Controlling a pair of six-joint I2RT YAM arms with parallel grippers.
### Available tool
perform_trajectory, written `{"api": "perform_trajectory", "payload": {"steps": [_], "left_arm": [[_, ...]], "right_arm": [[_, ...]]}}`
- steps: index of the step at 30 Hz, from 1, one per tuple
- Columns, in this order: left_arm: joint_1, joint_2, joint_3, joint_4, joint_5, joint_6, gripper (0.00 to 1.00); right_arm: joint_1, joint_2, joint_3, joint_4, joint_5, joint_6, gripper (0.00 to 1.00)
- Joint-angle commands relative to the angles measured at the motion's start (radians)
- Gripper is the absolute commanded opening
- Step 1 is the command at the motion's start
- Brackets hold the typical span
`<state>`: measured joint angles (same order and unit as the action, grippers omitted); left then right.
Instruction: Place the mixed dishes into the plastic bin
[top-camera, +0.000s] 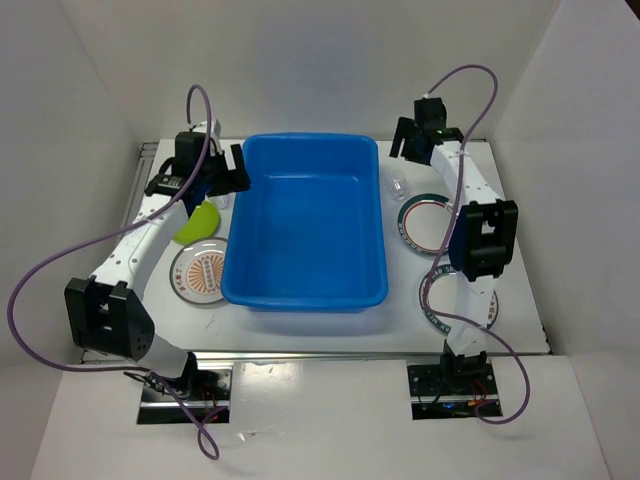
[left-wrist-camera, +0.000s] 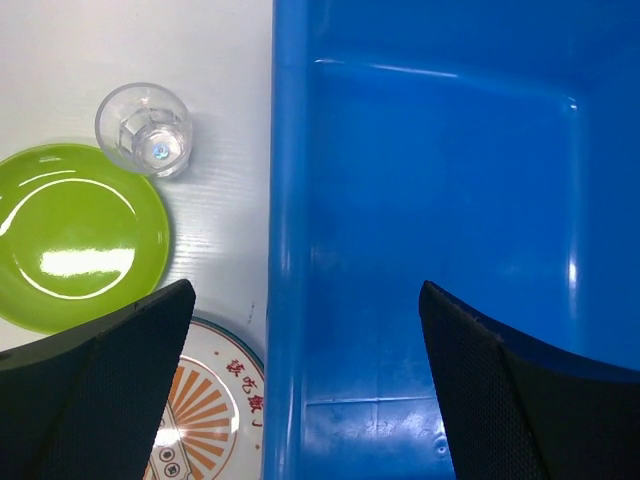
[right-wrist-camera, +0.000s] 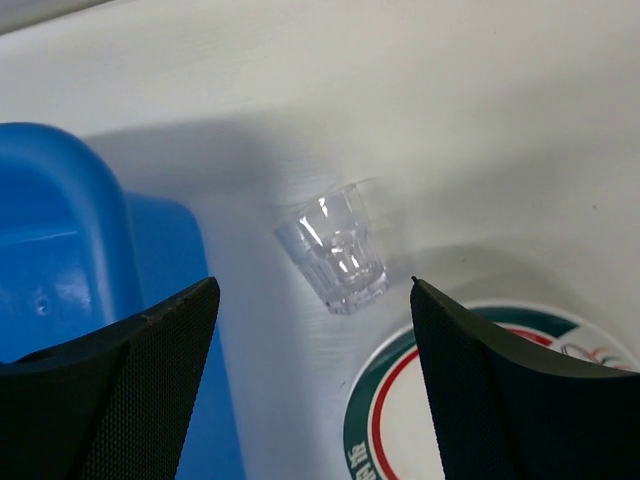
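Observation:
The plastic bin (top-camera: 305, 298) is a big blue tub in the middle of the table, and nothing shows inside it. My left gripper (top-camera: 232, 172) (left-wrist-camera: 305, 290) hangs open above the bin's left rim (left-wrist-camera: 285, 200) and holds nothing. Left of that rim lie a lime-green plate (left-wrist-camera: 75, 235) (top-camera: 198, 222), a clear cup (left-wrist-camera: 145, 128) and an orange-patterned plate (left-wrist-camera: 205, 410) (top-camera: 200, 272). My right gripper (top-camera: 408, 148) (right-wrist-camera: 313, 290) is open above the table beside the bin's far right corner (right-wrist-camera: 60, 200). A second clear cup (right-wrist-camera: 337, 250) (top-camera: 397, 187) sits just beyond its fingertips, untouched.
A white plate with a teal rim (top-camera: 425, 222) (right-wrist-camera: 470, 400) lies right of the bin. Another white plate (top-camera: 440, 300) lies nearer the front, partly hidden by the right arm (top-camera: 480, 240). White walls close in the table on three sides.

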<state>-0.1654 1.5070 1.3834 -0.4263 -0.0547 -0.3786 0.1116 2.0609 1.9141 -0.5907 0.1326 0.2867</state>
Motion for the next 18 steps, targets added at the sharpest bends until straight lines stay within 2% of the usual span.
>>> {"api": "perform_trajectory", "payload": {"steps": [1, 7, 18], "left_arm": [[0.003, -0.064, -0.020, 0.031, -0.014, -0.023, 1.00], [0.003, -0.083, -0.020, 0.021, -0.030, -0.013, 1.00], [0.003, -0.093, -0.011, 0.012, -0.048, 0.007, 1.00]], "right_arm": [[0.007, 0.062, 0.100, -0.029, 0.001, -0.063, 0.82], [0.007, 0.160, 0.195, -0.044, 0.002, -0.107, 0.82], [0.007, 0.272, 0.234, -0.084, -0.045, -0.127, 0.83]]}}
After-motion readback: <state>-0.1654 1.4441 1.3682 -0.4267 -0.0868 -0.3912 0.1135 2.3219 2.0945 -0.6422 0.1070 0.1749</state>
